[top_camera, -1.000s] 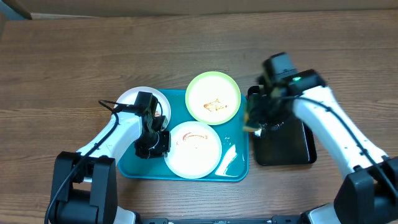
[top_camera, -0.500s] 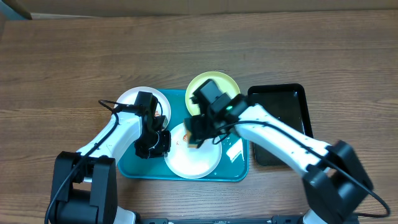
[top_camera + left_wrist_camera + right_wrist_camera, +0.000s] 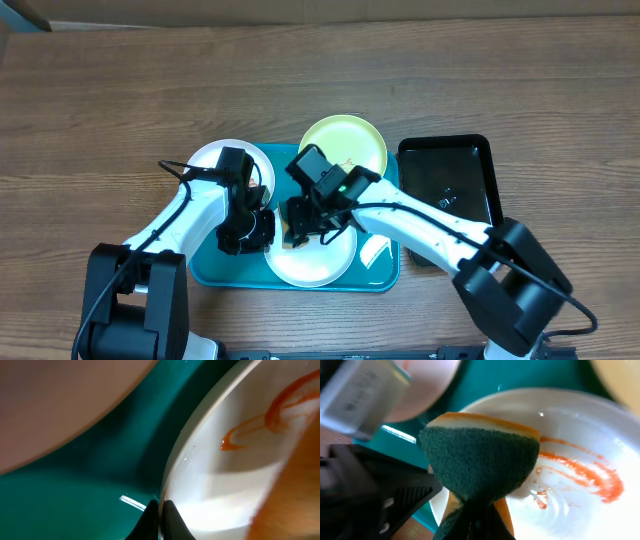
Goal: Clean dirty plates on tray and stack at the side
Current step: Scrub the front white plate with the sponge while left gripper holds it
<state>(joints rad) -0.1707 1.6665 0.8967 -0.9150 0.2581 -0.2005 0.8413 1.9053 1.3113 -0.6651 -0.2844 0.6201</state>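
Front white plate (image 3: 322,262) sits in the near half of the teal tray (image 3: 378,268). Its orange sauce smear (image 3: 580,467) is not wiped yet. Left end effector (image 3: 160,510) is pressed together on that plate's left rim, pinning it. Right end effector (image 3: 475,522) pinches a sponge (image 3: 480,457), green scouring face toward the camera, yellow body behind. The sponge hangs over the plate's left part, beside the smear; can't tell if it touches.

Light green plate (image 3: 355,140) is at the tray's back right corner, partly covered by the right arm. Second white plate (image 3: 212,160) is at the back left, partly over the tray's edge; can't see if it's dirty. Small black tray (image 3: 455,185) sits just right of the teal one on the table (image 3: 500,80). No plate is stacked off the tray yet.

My read: scrub on plate one of three, barely begun. Next move: press the sponge down and sweep right across the smear. The left pinch needs to hold firm so the plate doesn't skate. Once clean, the plate goes out to the side.
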